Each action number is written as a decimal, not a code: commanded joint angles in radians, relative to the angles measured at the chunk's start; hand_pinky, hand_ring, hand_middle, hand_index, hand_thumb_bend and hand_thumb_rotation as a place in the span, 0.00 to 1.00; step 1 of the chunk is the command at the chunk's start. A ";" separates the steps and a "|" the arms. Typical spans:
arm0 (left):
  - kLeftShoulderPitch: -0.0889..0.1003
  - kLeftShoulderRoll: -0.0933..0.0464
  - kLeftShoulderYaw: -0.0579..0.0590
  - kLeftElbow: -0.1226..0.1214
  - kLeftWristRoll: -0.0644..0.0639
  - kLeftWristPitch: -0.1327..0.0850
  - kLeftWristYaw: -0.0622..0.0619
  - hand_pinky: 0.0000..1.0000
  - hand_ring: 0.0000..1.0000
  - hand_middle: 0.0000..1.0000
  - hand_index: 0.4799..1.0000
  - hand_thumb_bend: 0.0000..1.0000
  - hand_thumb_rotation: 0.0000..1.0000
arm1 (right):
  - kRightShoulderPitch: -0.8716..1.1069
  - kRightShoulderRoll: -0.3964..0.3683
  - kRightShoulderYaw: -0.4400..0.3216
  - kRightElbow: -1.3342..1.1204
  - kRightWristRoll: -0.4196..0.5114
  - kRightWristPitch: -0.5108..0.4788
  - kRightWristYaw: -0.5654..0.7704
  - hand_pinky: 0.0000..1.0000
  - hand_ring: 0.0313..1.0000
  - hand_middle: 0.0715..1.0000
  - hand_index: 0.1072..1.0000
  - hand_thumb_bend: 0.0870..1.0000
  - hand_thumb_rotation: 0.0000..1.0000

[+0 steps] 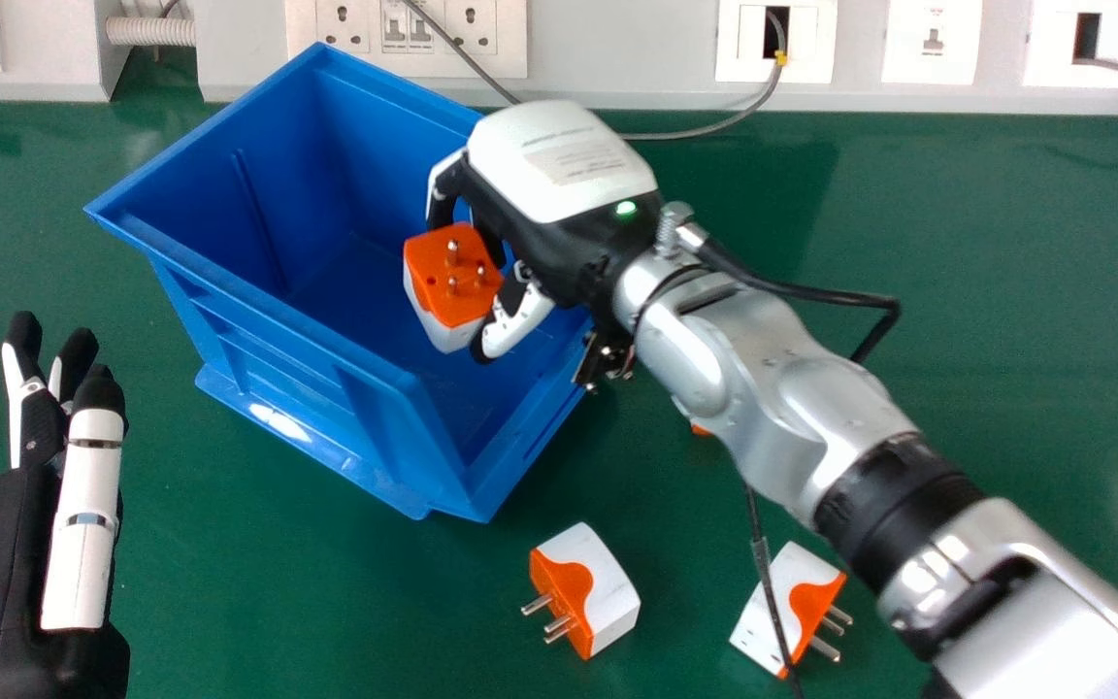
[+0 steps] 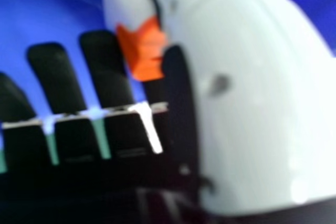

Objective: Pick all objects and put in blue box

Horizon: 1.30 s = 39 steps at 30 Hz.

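Nearest you on the green desk (image 1: 326, 602), your left hand (image 1: 25, 573) is open at the left, and two adapters (image 1: 608, 587) (image 1: 774, 597) lie with their pins pointing sideways. Beyond them, an orange bit (image 1: 702, 429) peeks out beside your right forearm (image 1: 772, 388). Farther on, your right hand (image 1: 559, 165) pinches another adapter (image 1: 452, 277), pins showing, over the blue box (image 1: 287, 340). Wall sockets (image 1: 404, 29) line the back.
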 commanded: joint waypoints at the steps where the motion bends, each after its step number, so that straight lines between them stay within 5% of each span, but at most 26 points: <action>1: 0.012 -0.004 0.003 -0.011 0.000 -0.026 -0.002 1.00 1.00 1.00 1.00 0.22 0.89 | -0.070 0.014 0.003 0.020 0.003 0.009 -0.039 0.27 0.37 0.47 0.47 0.46 0.00; 6: 0.019 -0.009 -0.004 -0.014 0.015 -0.034 0.007 1.00 1.00 1.00 1.00 0.26 0.89 | -0.070 0.018 0.009 0.050 0.014 -0.021 -0.075 0.27 0.38 0.48 0.46 0.47 0.00; 11: 0.015 -0.015 -0.008 -0.013 0.014 -0.032 0.008 1.00 1.00 1.00 1.00 0.26 0.90 | -0.059 0.021 0.003 0.056 0.038 -0.043 -0.097 0.34 0.41 0.44 0.47 0.47 0.00; 13: 0.008 -0.015 -0.009 -0.007 0.010 -0.033 0.006 1.00 1.00 1.00 1.00 0.26 0.90 | -0.051 0.012 0.009 0.037 0.033 -0.044 -0.099 0.41 0.48 0.52 0.44 0.46 0.11; 17: 0.003 -0.008 -0.012 -0.009 0.016 -0.022 0.006 1.00 1.00 1.00 1.00 0.24 0.90 | -0.033 0.002 0.002 0.009 0.045 -0.064 -0.105 0.42 0.50 0.55 0.43 0.46 0.15; 20: -0.003 -0.003 -0.013 -0.007 0.026 -0.017 0.007 1.00 1.00 1.00 1.00 0.24 0.90 | -0.029 -0.004 0.006 -0.005 0.050 -0.062 -0.099 0.51 0.61 0.66 0.66 0.53 0.23; 23: -0.012 -0.002 -0.015 -0.007 0.030 -0.014 0.007 1.00 1.00 1.00 1.00 0.24 0.90 | -0.023 -0.011 0.015 -0.031 0.044 -0.050 -0.090 0.63 0.74 0.78 0.77 0.54 0.25; 28: -0.026 0.003 -0.018 -0.003 0.049 -0.016 0.010 1.00 1.00 1.00 1.00 0.22 0.90 | -0.017 -0.021 0.024 -0.065 0.036 -0.036 -0.078 0.69 0.80 0.84 0.83 0.55 0.28; 30: -0.032 0.001 -0.018 -0.001 0.044 -0.014 0.011 1.00 1.00 1.00 1.00 0.21 0.90 | -0.015 -0.026 0.026 -0.079 0.035 -0.031 -0.071 0.71 0.82 0.85 0.85 0.54 0.30; 33: -0.038 0.003 -0.020 0.001 0.055 -0.010 0.017 1.00 1.00 1.00 1.00 0.20 0.90 | -0.003 -0.034 0.026 -0.109 0.034 -0.026 -0.074 0.71 0.82 0.85 0.84 0.54 0.30; 36: -0.046 0.004 -0.019 0.018 0.067 -0.030 0.020 1.00 1.00 1.00 1.00 0.21 0.91 | 0.013 -0.048 0.023 -0.152 0.036 -0.026 -0.069 0.70 0.82 0.85 0.84 0.53 0.29; 39: -0.046 0.000 -0.020 0.018 0.063 -0.032 0.020 1.00 1.00 1.00 1.00 0.23 0.91 | 0.064 -0.082 0.009 -0.257 0.028 -0.030 -0.103 0.66 0.79 0.82 0.80 0.53 0.25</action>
